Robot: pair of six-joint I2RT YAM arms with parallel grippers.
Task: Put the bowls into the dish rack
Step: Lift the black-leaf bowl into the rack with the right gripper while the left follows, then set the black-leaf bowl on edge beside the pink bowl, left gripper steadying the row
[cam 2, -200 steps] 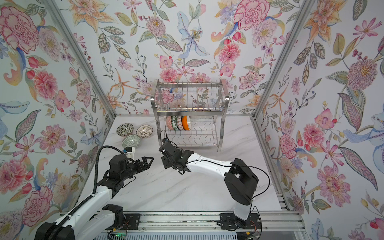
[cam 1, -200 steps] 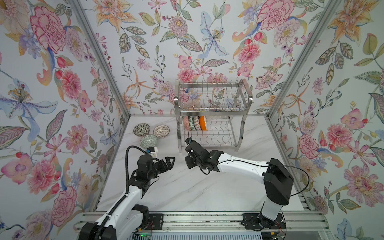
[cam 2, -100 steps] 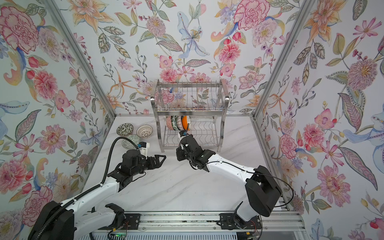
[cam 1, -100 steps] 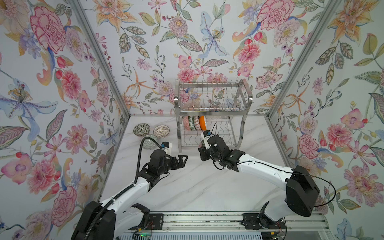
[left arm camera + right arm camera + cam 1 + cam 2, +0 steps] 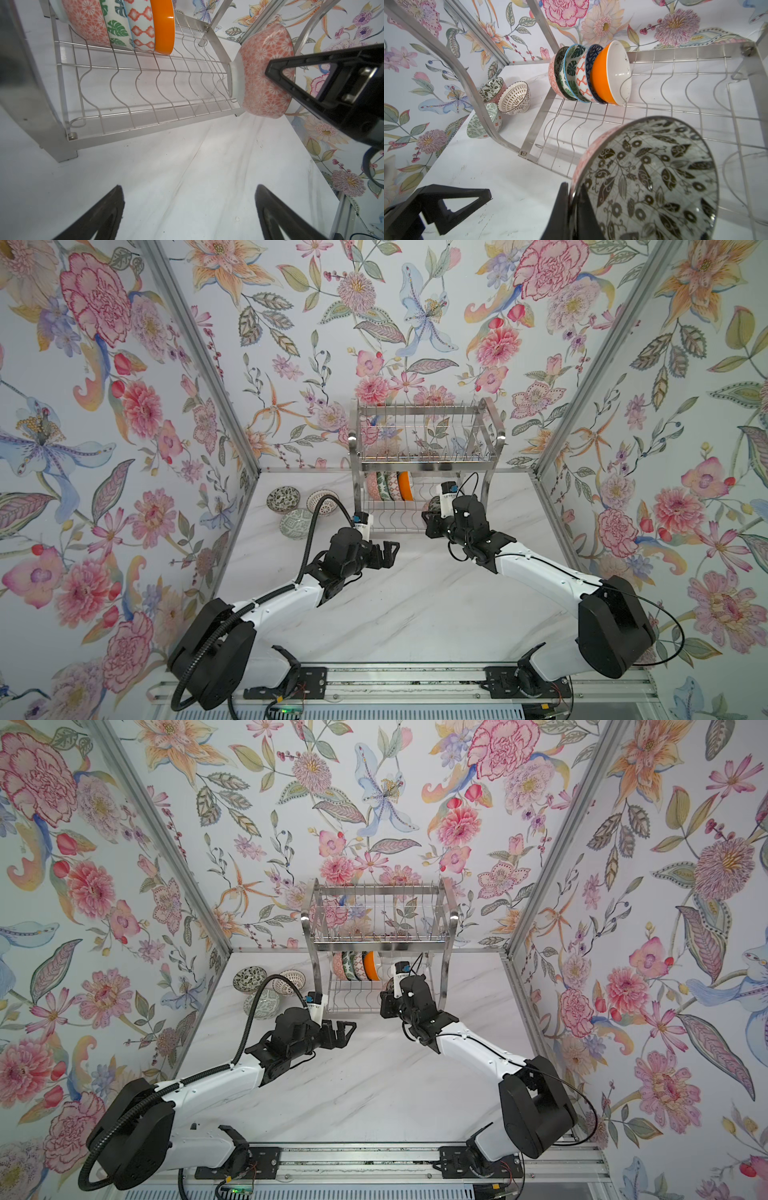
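A coral bowl [image 5: 648,178] lined with black leaves hangs on edge at the front of the dish rack [image 5: 424,466], its rim pinched in the right jaws over the lower tier's vacant wire slots. Four bowls [image 5: 589,74] stand racked in a row on that tier. Three more [image 5: 296,524] sit on the surface [image 5: 415,605] beside the rack. The left jaws hover spread and empty. The upper tier appears bare, though glare obscures it. Roughly half the job is left.
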